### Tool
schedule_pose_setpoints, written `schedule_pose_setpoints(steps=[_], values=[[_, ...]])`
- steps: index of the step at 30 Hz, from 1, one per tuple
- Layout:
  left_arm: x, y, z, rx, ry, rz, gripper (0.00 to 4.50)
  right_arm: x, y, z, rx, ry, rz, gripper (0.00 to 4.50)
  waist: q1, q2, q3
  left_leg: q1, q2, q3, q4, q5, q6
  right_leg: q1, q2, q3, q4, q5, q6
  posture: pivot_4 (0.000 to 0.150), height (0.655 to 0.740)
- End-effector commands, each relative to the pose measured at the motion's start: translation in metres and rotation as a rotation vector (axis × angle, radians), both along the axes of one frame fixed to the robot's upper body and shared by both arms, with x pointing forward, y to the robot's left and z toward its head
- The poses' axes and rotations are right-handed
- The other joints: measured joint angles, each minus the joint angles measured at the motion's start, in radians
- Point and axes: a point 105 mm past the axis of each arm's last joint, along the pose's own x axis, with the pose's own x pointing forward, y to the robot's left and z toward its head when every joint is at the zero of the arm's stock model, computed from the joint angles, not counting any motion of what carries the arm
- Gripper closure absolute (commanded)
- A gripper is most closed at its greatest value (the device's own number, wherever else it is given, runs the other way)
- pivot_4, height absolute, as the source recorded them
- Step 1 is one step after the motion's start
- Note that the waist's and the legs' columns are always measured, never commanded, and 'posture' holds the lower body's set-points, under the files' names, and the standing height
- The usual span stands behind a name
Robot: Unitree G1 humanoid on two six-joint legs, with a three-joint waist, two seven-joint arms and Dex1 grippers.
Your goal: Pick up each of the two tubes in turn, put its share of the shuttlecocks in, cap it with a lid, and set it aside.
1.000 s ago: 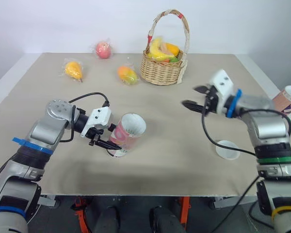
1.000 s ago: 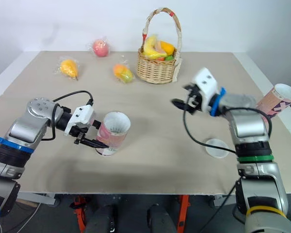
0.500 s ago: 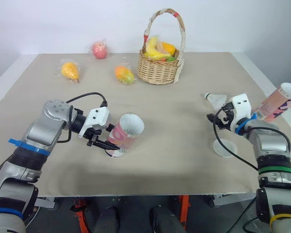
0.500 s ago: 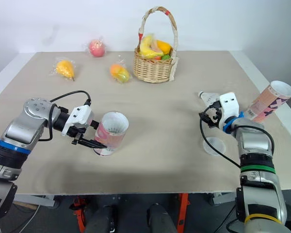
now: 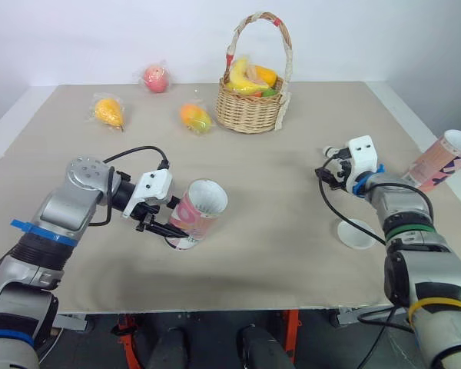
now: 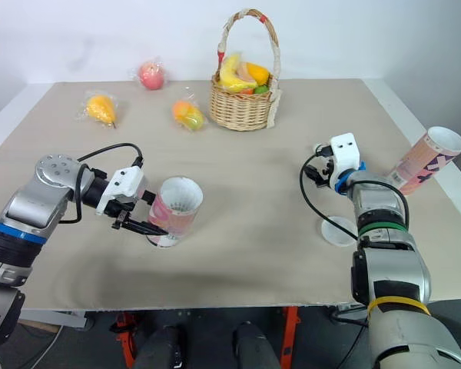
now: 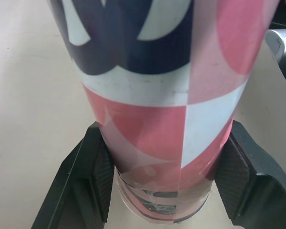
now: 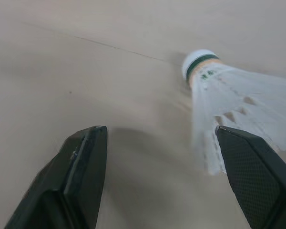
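Observation:
A pink, white and navy tube [image 5: 200, 217] leans on the table at centre left, its open mouth facing up and to the right. My left gripper [image 5: 167, 226] is shut on its lower part, a finger [image 7: 88, 176] on each side. My right gripper [image 5: 327, 171] hovers low over the right part of the table, open. A white shuttlecock [image 8: 233, 102] lies on the table just ahead of its fingers [image 8: 83, 162], nearer one of them. A second tube [image 5: 442, 160] stands upright at the table's right edge. A round white lid [image 5: 356, 234] rests flat near my right arm.
A wicker basket [image 5: 250, 113] of fruit stands at the back centre. Three wrapped fruits lie at the back left: a red one [image 5: 156, 78], a yellow one [image 5: 110, 112] and an orange one [image 5: 197, 118]. The table's right edge runs close to the second tube.
My right arm has come down over the shuttlecock. The left gripper and its tube have stayed put.

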Motion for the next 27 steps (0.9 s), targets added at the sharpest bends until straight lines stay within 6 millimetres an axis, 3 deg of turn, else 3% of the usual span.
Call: schedule_pose_setpoints(steps=[1, 6, 10, 12, 13, 15, 17, 21, 22, 27], values=[[-0.001, 0.004, 0.010, -0.003, -0.035, 0.009, 1.96, 0.007, -0.001, 0.026, -0.024, -0.083, -0.024, 2.20, 0.000, 0.000, 0.000, 0.000, 0.000, 0.000, 0.000, 0.000, 0.000, 0.000, 0.000, 0.000, 0.000, 0.000, 0.000, 0.150, 0.7400], [-0.001, 0.004, 0.010, -0.005, -0.037, 0.014, 1.96, 0.007, -0.011, 0.030, -0.050, -0.095, -0.065, 4.36, -0.001, 0.000, 0.000, 0.000, 0.000, 0.001, 0.000, 0.000, 0.000, 0.000, 0.000, 0.000, 0.000, 0.000, 0.000, 0.150, 0.7400], [-0.002, 0.004, 0.011, -0.006, -0.035, 0.018, 1.96, 0.006, -0.010, 0.049, -0.112, -0.174, -0.010, 4.44, -0.001, 0.000, 0.000, 0.000, 0.000, 0.002, 0.000, 0.000, 0.000, -0.001, 0.000, 0.002, 0.000, 0.000, 0.000, 0.150, 0.7400], [-0.002, 0.004, 0.011, -0.006, -0.033, 0.019, 1.96, 0.004, 0.003, 0.066, -0.148, -0.243, 0.100, 4.44, -0.001, 0.000, 0.000, 0.000, 0.000, 0.003, -0.001, 0.000, 0.000, -0.001, 0.000, 0.002, 0.000, 0.000, 0.000, 0.150, 0.7400], [-0.002, 0.004, 0.010, -0.006, -0.031, 0.019, 1.96, -0.001, 0.021, 0.079, -0.168, -0.291, 0.234, 4.44, -0.001, 0.000, 0.000, 0.000, 0.000, 0.003, -0.001, 0.000, 0.000, -0.001, 0.000, 0.003, 0.000, 0.000, 0.001, 0.150, 0.7400], [-0.002, 0.004, 0.010, -0.007, -0.029, 0.016, 1.96, -0.030, 0.064, 0.102, -0.216, -0.373, 0.547, 4.44, -0.001, 0.001, 0.000, 0.000, 0.000, 0.004, -0.001, 0.000, 0.000, -0.002, 0.000, 0.004, 0.000, 0.000, 0.001, 0.150, 0.7400], [-0.002, 0.003, 0.010, -0.007, -0.028, 0.012, 1.96, -0.077, 0.101, 0.106, -0.253, -0.366, 0.852, 4.44, 0.000, 0.001, 0.000, 0.000, 0.001, 0.003, -0.001, -0.001, 0.001, -0.002, 0.001, 0.004, 0.000, -0.001, 0.001, 0.150, 0.7400], [-0.001, 0.003, 0.010, -0.009, -0.027, 0.007, 1.96, -0.155, 0.138, 0.106, -0.363, -0.316, 1.251, 4.44, 0.009, 0.002, 0.001, -0.004, 0.001, -0.002, 0.000, -0.002, 0.000, -0.003, 0.001, -0.002, 0.000, -0.001, 0.000, 0.150, 0.7400], [-0.001, 0.002, 0.010, -0.009, -0.027, 0.006, 1.96, -0.165, 0.144, 0.111, -0.383, -0.322, 1.298, 4.44, 0.010, 0.002, 0.001, -0.005, 0.001, -0.003, 0.001, -0.002, 0.000, -0.004, 0.000, -0.003, 0.000, -0.002, 0.000, 0.150, 0.7400], [0.000, 0.001, 0.010, -0.013, -0.026, -0.001, 1.96, -0.177, 0.162, 0.129, -0.467, -0.363, 1.390, 4.44, 0.007, 0.001, 0.001, -0.005, 0.002, -0.003, 0.006, 0.000, 0.000, -0.002, 0.000, -0.005, 0.000, -0.002, 0.006, 0.150, 0.7400]])
